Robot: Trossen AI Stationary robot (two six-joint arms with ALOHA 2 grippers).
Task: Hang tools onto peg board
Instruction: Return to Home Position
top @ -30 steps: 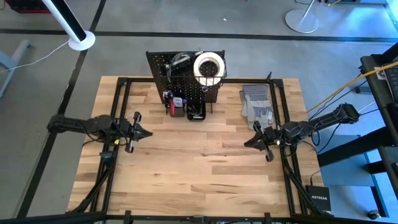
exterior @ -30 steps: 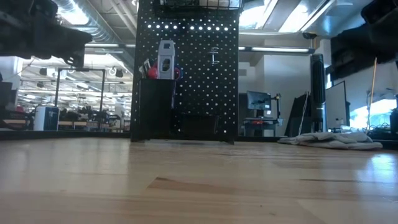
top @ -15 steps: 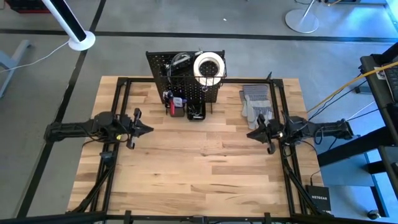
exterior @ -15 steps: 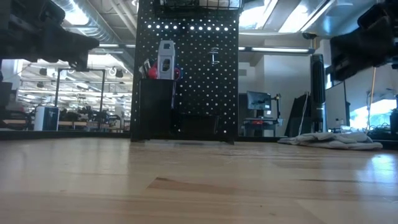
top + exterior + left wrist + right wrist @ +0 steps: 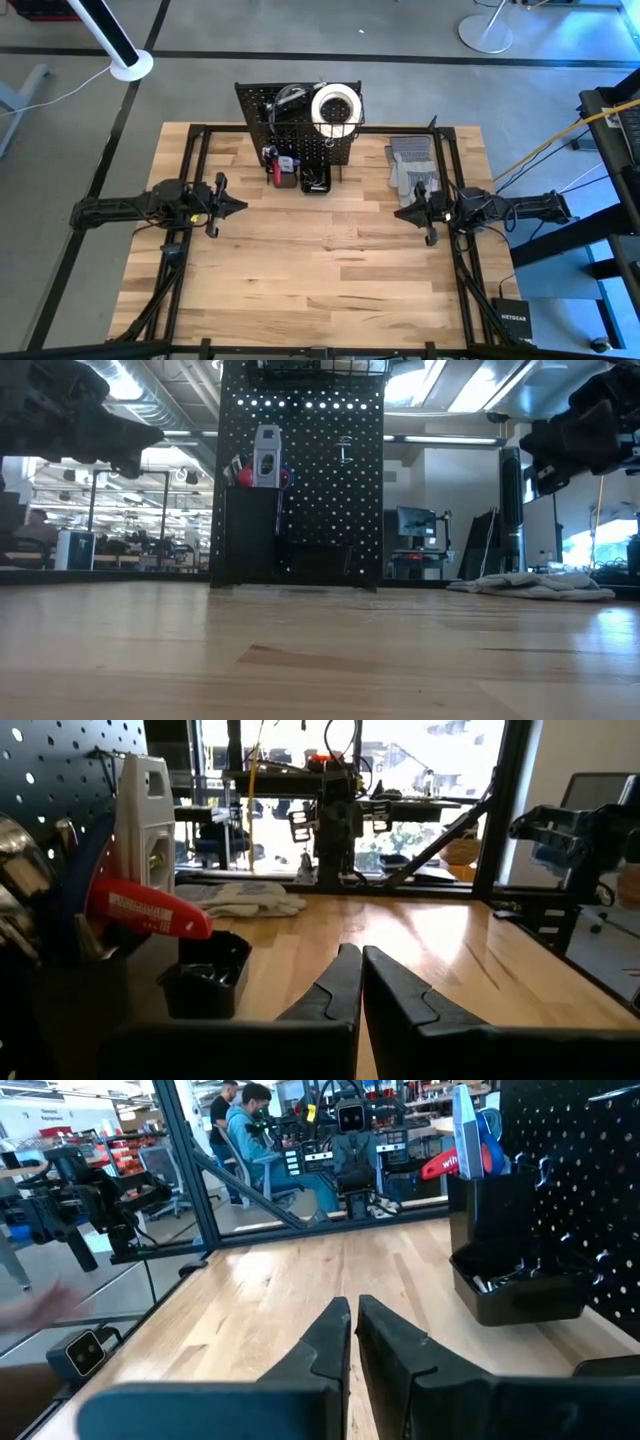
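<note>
Pale wooden planks made up the bench (image 5: 320, 280) you were working over, with grey concrete floor (image 5: 300, 40) around it. At its far edge stood the upright black perforated peg board (image 5: 300, 470), a wire basket (image 5: 320, 368) along its top. Your left arm (image 5: 120, 209) and right arm (image 5: 520, 208) lay low and level at either side of the bench, pointing inward toward each other. You had the left pincer (image 5: 238, 208) closed on nothing, its fingers pressed together above bare wood, well apart from the board. The right pincer (image 5: 400, 213) was likewise closed and empty, near the grey work gloves (image 5: 412, 165) lying on the bench beside the board. A white tape roll (image 5: 335, 106) sat at the board's top. At its foot, a tall black bin (image 5: 488, 1205) held red-handled pliers (image 5: 150, 907) and a pale grey tool (image 5: 266, 455), with a low black bin (image 5: 205, 975) next to it.
</note>
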